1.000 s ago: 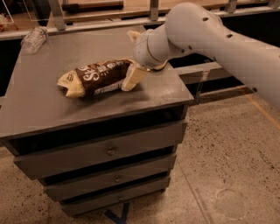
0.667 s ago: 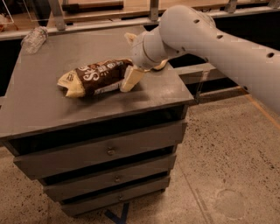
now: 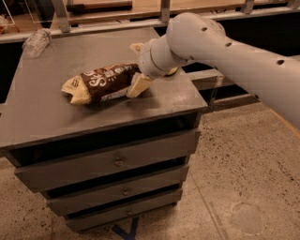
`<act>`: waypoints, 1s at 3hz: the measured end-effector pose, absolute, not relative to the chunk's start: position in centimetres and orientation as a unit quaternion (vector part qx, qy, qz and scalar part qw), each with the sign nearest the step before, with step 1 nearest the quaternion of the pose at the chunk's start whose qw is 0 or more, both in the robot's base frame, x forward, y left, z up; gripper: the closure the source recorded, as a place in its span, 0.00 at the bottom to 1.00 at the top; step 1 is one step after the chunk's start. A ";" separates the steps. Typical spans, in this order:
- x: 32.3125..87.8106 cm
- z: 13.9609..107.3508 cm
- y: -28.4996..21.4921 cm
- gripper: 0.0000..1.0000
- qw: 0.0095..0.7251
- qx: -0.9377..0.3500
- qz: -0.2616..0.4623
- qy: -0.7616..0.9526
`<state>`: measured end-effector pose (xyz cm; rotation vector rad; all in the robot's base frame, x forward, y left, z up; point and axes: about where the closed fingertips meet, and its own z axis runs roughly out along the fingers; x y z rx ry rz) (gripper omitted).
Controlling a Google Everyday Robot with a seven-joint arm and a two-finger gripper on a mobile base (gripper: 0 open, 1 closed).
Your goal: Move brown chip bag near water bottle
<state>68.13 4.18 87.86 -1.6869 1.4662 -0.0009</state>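
The brown chip bag [image 3: 101,83] lies on its side in the middle of the grey cabinet top [image 3: 47,117], cream ends pointing left and right. My gripper [image 3: 137,66] is at the bag's right end, low over the top. One cream finger [image 3: 137,86] is at the near side of that end and the other is at the far side. The jaws stand open around the end. The clear water bottle [image 3: 36,41] lies at the back left corner of the top, well away from the bag.
The cabinet has several drawers [image 3: 117,161] below its top. A shelf rail with metal posts [image 3: 164,11] runs behind it. My white arm [image 3: 234,51] reaches in from the right over the back right corner. Speckled floor [image 3: 243,178] lies to the right.
My arm and wrist have shifted slightly left toward the bag. The bag and the bottle have not moved.
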 end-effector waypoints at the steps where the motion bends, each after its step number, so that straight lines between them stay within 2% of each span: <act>1: 68.2 87.8 4.3 0.41 0.440 -0.680 -0.001 0.586; 3: 69.3 90.0 5.4 0.87 0.466 -0.661 -0.011 0.588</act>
